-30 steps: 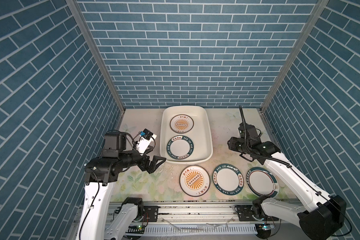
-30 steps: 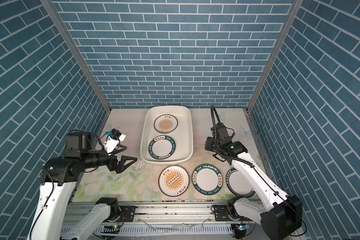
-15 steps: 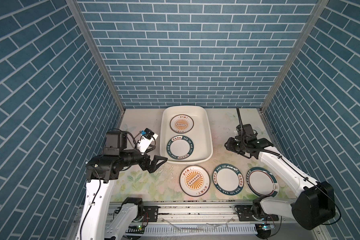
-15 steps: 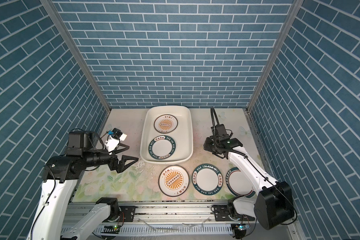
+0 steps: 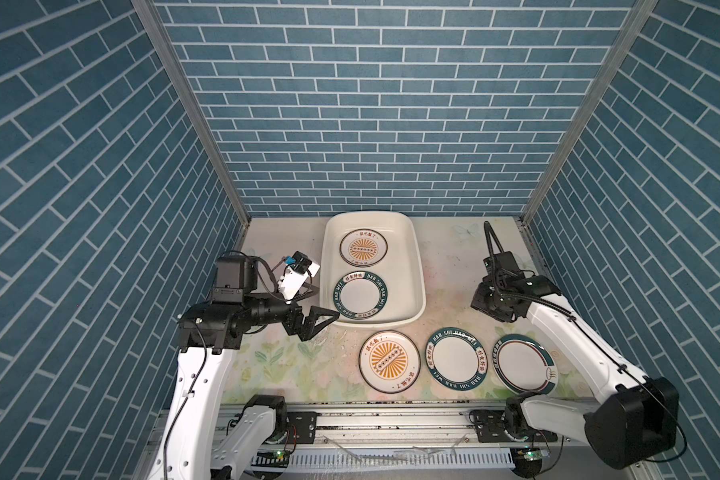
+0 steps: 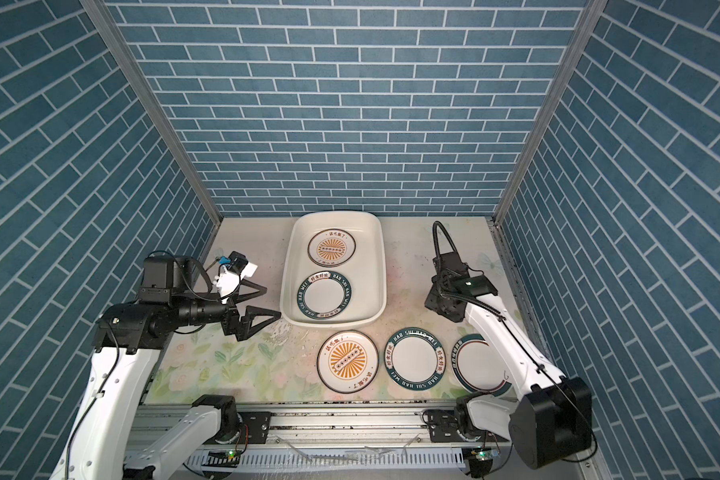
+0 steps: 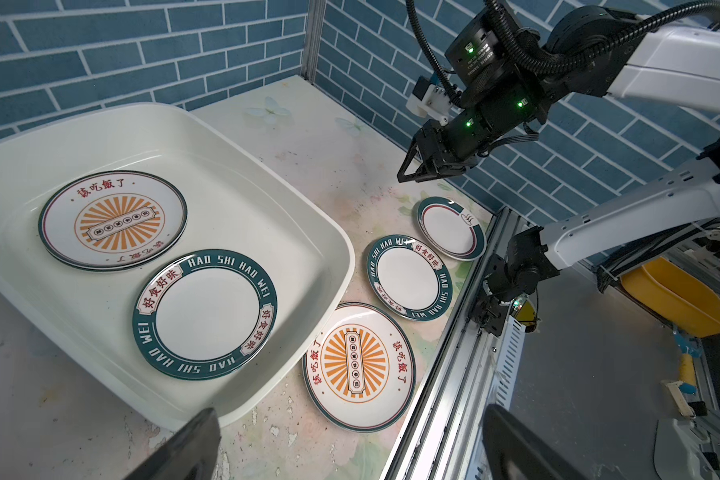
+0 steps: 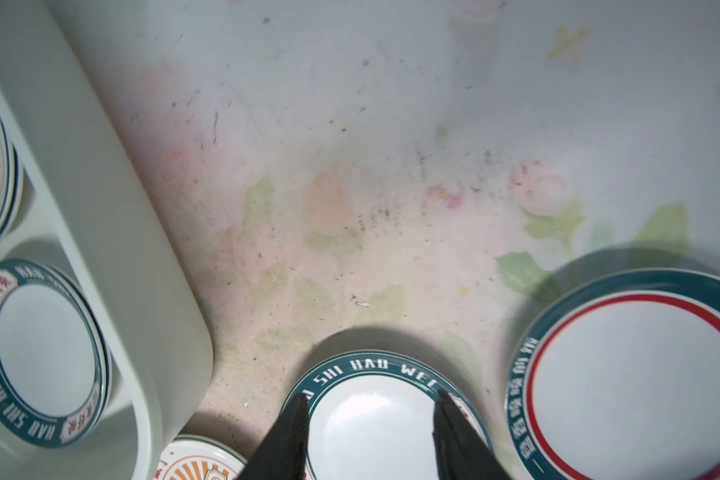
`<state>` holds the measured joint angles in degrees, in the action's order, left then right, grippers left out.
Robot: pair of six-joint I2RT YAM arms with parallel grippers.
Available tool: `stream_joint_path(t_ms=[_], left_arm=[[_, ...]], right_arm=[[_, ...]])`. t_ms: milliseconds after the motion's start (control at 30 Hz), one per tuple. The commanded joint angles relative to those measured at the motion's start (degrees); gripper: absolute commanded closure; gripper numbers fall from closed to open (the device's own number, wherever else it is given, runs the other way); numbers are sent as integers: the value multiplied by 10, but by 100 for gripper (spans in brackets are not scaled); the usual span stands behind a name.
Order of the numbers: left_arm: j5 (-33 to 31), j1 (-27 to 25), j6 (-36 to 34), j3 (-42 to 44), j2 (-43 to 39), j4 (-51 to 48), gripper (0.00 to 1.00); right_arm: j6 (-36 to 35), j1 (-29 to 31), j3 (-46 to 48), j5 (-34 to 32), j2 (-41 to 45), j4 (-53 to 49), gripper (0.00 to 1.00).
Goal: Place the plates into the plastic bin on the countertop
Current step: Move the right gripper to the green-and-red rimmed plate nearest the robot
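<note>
Right wrist view, lower centre: lettered plate (image 8: pixel 375 432) flat on table (image 8: pixel 350 187), framed by right end effector (image 8: pixel 370 395), parted wider than a second ago, empty: pickup probably next. Sunburst plate (image 8: pixel 196 463) and red-ringed plate (image 8: pixel 641 382) alongside; stacked plates (image 8: pixel 42 353) in plastic bin (image 8: pixel 100 187), left. Left end effector (image 5: pixel 328 303) spread wide, empty.

Both arms had long white plastic links (image 5: pixel 192 386) joined by big black joint housings (image 5: pixel 632 415). A thin black cable (image 5: pixel 599 343) ran along the right arm's white link, and a thick black ribbed hose (image 5: pixel 490 241) curved above its wrist. Small green lights (image 7: pixel 519 104) shone on that black wrist. The left arm carried a black square motor box (image 5: pixel 231 276) and a small white camera (image 5: pixel 298 278) with a blue connector. Its black fingers (image 5: pixel 325 311) were triangular frames with an open middle.
</note>
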<state>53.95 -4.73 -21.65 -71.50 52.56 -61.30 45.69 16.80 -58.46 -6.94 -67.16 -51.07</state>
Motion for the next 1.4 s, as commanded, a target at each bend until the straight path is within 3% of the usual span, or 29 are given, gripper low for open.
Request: stream_joint_path(t_ms=[0,167,200,233,267,500,867,1133,1367], left_arm=[[19,-15,2,-22,14,18,0],[14,-34,-8,-34,32,14,0],[12,-37,-8,-35,33,16,0],[12,-39,-6,-34,33,18,0],[12,-40,-3,-32,33,21,0],[7,-43,-8,-25,33,21,0],[5,-44,-5,-23,32,18,0],[-3,-45,-5,-21,24,13,0],[-3,-45,3,-23,17,20,0]], right_arm=[[58,-46,10,-67,35,-75,47],[94,-82,38,-100,55,-80,43],[102,-89,43,-111,55,-81,32],[113,-96,48,-122,55,-87,7],[125,-111,54,-124,56,-91,2],[156,-155,84,-146,102,-86,2],[197,-279,153,-121,106,-81,2],[202,-336,157,-153,157,-111,2],[184,-395,172,-110,161,-109,2]])
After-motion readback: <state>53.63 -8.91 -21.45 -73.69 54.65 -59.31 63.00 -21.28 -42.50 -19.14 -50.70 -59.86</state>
